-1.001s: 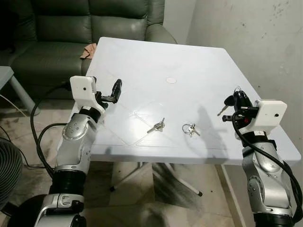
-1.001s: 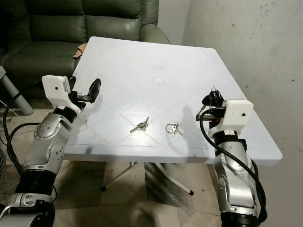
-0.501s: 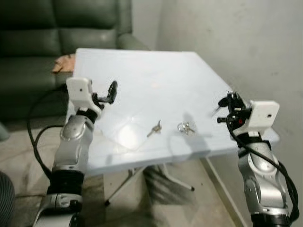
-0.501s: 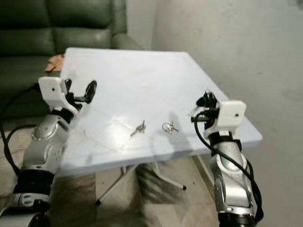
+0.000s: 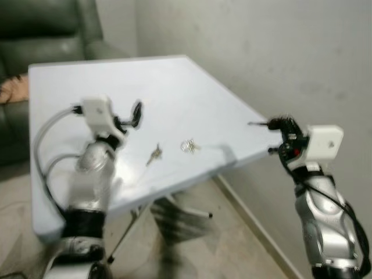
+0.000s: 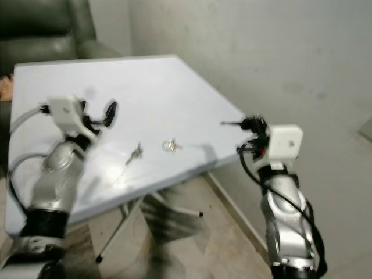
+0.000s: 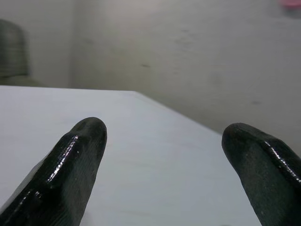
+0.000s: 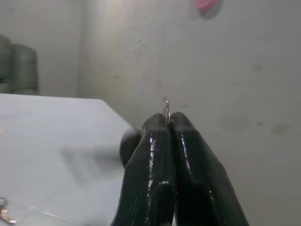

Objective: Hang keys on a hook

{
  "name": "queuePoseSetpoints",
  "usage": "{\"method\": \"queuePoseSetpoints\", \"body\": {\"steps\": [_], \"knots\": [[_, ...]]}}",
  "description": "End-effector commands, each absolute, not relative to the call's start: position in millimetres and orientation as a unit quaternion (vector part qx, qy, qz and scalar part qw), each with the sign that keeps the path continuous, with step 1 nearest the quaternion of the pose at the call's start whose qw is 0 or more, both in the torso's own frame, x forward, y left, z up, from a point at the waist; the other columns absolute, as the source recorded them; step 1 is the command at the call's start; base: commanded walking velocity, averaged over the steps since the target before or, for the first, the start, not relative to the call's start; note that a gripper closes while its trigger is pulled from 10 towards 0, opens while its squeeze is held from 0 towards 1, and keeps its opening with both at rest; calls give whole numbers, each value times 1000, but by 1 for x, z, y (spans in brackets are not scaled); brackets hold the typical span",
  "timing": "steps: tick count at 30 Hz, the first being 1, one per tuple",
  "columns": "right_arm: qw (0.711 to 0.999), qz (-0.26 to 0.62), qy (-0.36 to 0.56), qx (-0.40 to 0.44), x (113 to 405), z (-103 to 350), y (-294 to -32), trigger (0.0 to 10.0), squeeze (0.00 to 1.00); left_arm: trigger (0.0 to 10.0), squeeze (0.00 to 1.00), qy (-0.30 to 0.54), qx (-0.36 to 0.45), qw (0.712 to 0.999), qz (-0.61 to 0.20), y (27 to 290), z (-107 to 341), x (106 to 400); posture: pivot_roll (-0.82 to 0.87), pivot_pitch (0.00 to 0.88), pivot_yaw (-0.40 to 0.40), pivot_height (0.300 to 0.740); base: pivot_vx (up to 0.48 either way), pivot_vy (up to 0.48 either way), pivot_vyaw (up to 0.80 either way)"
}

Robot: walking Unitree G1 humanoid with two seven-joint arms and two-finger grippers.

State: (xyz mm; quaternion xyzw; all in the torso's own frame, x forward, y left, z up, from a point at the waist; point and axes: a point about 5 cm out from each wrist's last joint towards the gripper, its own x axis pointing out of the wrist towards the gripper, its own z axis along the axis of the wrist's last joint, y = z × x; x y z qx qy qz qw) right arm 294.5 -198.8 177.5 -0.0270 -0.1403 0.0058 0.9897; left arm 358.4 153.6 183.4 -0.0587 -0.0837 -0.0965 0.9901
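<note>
My right gripper (image 5: 279, 124) is shut on a bunch of keys (image 5: 256, 123), held in the air just past the white table's (image 5: 174, 87) right edge and near the grey wall. In the right wrist view a thin key ring (image 8: 167, 109) sticks out between the closed fingers (image 8: 155, 160), and a small pink hook (image 8: 205, 4) sits high on the wall ahead. My left gripper (image 5: 135, 114) hovers open over the table's left part with nothing in it. Two more key bunches lie on the table: one (image 5: 154, 154) left, one (image 5: 189, 145) right.
A dark green sofa (image 5: 40, 29) stands behind the table at the far left. The grey wall (image 5: 279, 52) runs along the table's right side, with a strip of bare floor (image 5: 244, 232) between them. The table's metal legs (image 5: 174, 212) show underneath.
The whole picture has swung: the camera turned to the right, so the table now lies further left and the wall takes up more of the view. My right gripper still holds the keys.
</note>
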Motion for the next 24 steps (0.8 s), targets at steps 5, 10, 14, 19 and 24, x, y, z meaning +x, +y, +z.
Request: {"method": "queuePoseSetpoints", "body": {"steps": [5, 10, 14, 19, 24], "knots": [[989, 3, -145, -31, 296, 182, -200, 10000, 0, 10000, 0, -86, -42, 992, -86, 158, 187, 360, 9, 1, -76, 740, 0, 0, -761], [989, -2, -143, -30, 295, 181, -201, 10000, 0, 10000, 0, -86, -35, 992, -81, 158, 187, 359, 12, 12, -73, 740, 0, 0, -763], [990, -10, -141, -29, 294, 179, -202, 10000, 0, 10000, 0, -84, -23, 992, -89, 154, 185, 357, 9, 20, -64, 740, 0, 0, -763], [990, -14, -140, -27, 293, 179, -202, 10000, 0, 10000, 0, -82, -20, 992, -95, 150, 184, 357, 5, 24, -60, 740, 0, 0, -761], [990, -18, -140, -29, 292, 179, -204, 10000, 0, 10000, 0, -82, -18, 991, -103, 144, 185, 357, 1, 26, -58, 740, 0, 0, -761]]}}
